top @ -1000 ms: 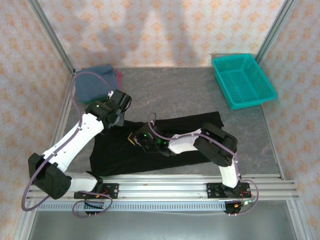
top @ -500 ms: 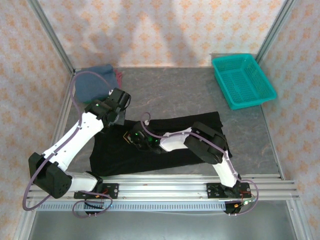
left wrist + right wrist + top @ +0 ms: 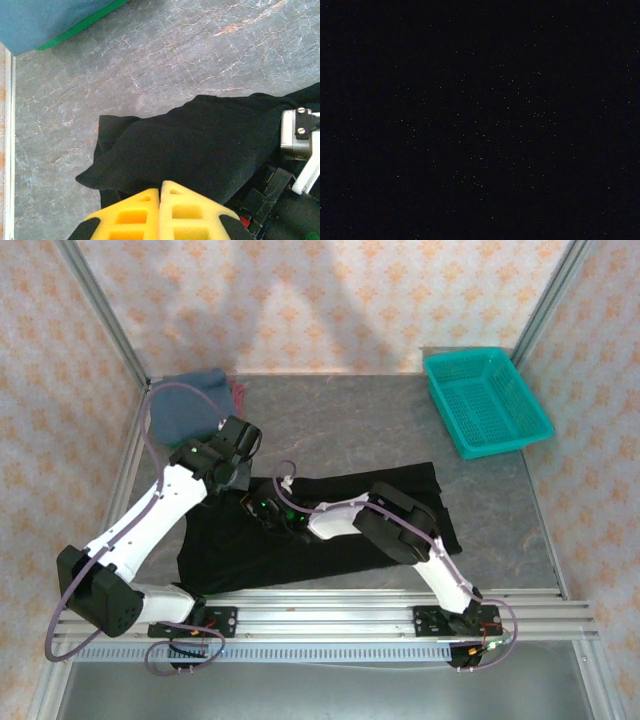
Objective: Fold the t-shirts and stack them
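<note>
Lying part-folded, the black shirt (image 3: 230,550) seems last to join the corner pile (image 3: 185,405); left hand (image 3: 160,186) and right hand (image 3: 256,506) are closed, their hold on it unclear.

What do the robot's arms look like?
The left arm and right arm are white tubes with black joints, and thin purple cables loop off them. Green lights glow on the right arm's wrist. The left end effector has bright yellow fingers with cut-out holes.
</note>
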`<state>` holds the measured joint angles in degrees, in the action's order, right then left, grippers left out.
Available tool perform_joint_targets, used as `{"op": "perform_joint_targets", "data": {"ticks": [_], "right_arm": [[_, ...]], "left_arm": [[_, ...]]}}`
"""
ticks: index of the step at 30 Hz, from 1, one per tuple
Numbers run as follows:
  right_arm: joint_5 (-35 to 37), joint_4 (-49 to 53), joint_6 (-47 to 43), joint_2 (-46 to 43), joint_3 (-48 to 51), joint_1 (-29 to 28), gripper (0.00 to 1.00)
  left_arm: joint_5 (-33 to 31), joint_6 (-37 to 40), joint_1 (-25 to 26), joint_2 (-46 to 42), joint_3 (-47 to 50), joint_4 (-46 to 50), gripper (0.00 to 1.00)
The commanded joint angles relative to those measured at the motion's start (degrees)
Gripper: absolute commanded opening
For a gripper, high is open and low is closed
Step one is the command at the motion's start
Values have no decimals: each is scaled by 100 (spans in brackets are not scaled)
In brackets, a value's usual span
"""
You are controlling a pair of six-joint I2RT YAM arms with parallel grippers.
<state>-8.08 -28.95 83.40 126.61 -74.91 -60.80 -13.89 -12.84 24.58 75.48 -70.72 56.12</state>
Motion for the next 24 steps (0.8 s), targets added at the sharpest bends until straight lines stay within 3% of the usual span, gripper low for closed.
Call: {"op": "perform_joint_targets", "data": {"ticks": [1,4,8,12,15,19,24], "right_arm": [[204,-112,-58,-168,-66,50,0],[94,104,-250,-675,152,60,0],[-134,1285,-950,-1698,255,59,3],[-32,2715,-1659,-2824,505,72,10],[163,3643,-2025,-3699,856,215,22],[518,4658,-2281,-4851,1502,844,34],[177,5266,-2811,-5612,2059,2213,39]], "left_arm": [[-105,165,-65,-183,14,28,0],[-103,221,-60,-284,-12,40,0],[-189,176,-68,-484,22,208,0],[-204,-146,-68,-793,357,447,0],[-313,-349,-88,-1069,739,497,0],[-181,-561,-67,-1286,1111,382,0],[-172,-894,-59,-1191,1361,370,0]]}}
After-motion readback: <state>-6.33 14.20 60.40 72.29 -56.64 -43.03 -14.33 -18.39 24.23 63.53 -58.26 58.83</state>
